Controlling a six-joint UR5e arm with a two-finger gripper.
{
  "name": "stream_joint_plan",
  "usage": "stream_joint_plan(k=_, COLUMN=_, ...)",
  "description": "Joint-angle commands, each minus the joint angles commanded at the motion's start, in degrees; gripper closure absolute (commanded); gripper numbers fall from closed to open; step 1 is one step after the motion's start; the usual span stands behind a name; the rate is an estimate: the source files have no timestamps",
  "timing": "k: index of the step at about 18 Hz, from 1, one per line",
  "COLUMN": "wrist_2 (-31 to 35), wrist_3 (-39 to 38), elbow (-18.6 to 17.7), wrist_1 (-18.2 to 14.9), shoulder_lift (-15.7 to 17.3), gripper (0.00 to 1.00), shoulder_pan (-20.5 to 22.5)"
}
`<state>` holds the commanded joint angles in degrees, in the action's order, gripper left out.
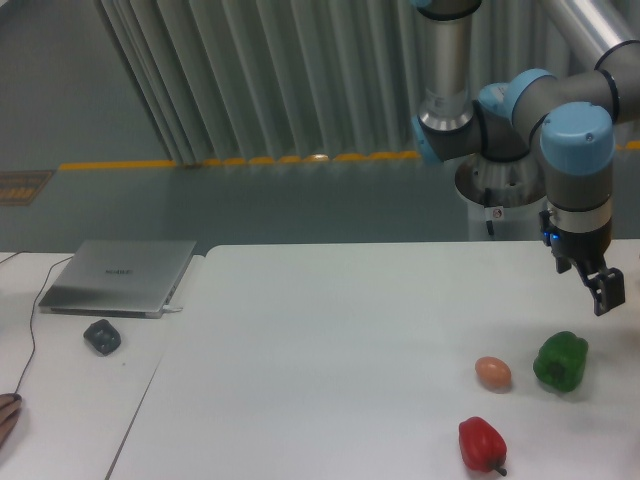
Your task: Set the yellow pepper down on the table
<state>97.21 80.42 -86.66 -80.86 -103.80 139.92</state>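
The yellow pepper is not in view anywhere in the camera view. My gripper (604,292) hangs at the far right over the white table (330,340), a little above and to the right of a green pepper (561,361). I see its dark fingers (609,290) apart, with a gap between them. Nothing yellow appears at the fingers.
A brownish egg-shaped object (493,373) lies left of the green pepper, and a red pepper (482,443) lies near the front edge. On the narrower desk (70,420) to the left are a closed laptop (120,277), a dark mouse (102,336) and a cable. A hand (6,412) shows at the left edge.
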Motion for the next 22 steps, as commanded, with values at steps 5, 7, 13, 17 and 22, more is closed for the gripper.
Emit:
stream_joint_plan(k=5, wrist_2=-3.85, wrist_3=-0.70, elbow=0.35, wrist_1=0.78, shoulder_lift=0.00, gripper=0.00, shoulder_pan=0.61)
stream_joint_plan(k=7, wrist_2=-4.57, wrist_3=-0.62, elbow=0.18, wrist_1=1.23, shoulder_lift=0.00, gripper=0.00, shoulder_pan=1.75)
stream_joint_plan(k=13, wrist_2=0.69, wrist_3=1.05, elbow=-1.58, wrist_1=5.36, shoulder_lift=0.00, gripper=0.00, shoulder_pan=2.28)
stream_joint_plan(k=17, wrist_2=1.05, wrist_3=12.61, elbow=-1.41, wrist_1=5.27, shoulder_lift=0.09, gripper=0.00, shoulder_pan=5.96)
stream_joint_plan(k=22, wrist_2=1.05, wrist_3=19.50, elbow=-1.49, wrist_1=5.27, shoulder_lift=0.00, gripper=0.00, shoulder_pan=7.91)
